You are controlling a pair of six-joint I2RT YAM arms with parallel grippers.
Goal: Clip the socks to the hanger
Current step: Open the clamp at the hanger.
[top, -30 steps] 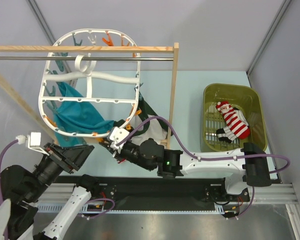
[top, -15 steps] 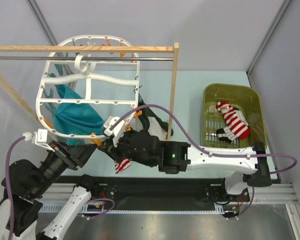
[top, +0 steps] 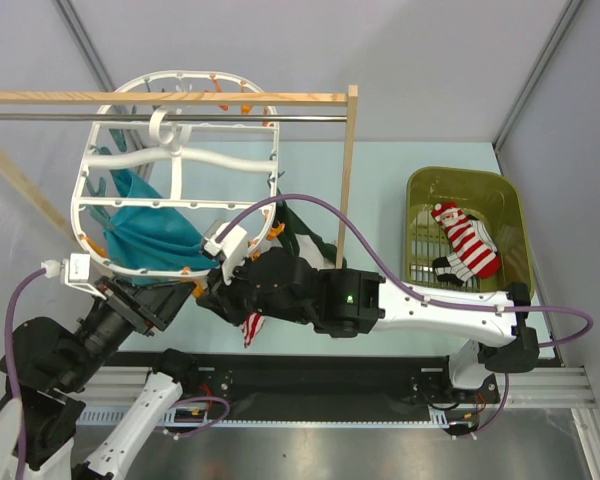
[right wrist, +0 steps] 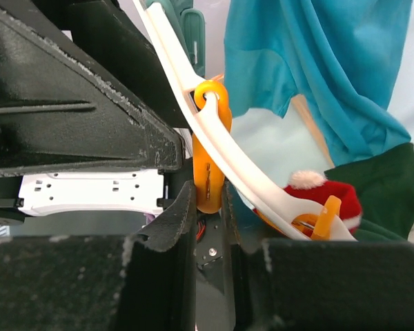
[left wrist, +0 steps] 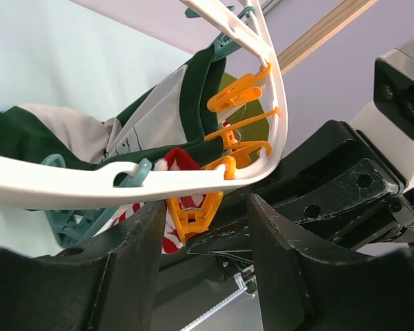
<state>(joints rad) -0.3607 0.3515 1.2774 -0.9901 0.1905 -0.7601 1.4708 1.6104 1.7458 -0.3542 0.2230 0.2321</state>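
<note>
Just beside right pincer (right wrist: 208, 198) and orange clip (right wrist: 208, 138), sock (right wrist: 331, 193).

Walls (top: 400, 60): plain grey, I see them all round.
Table (top: 380, 170): pale mint top.
Rack (top: 349, 180): wooden, with metal rod (top: 310, 118).

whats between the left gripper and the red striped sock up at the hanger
In the left wrist view, an orange clip hanging from the hanger rim sits between the open left gripper and the red-and-white sock.

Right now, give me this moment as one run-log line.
left fingers: open, at hanger rim | right fingers: shut on orange clip | striped sock: hangs below hanger's near edge, clipping unclear
</note>
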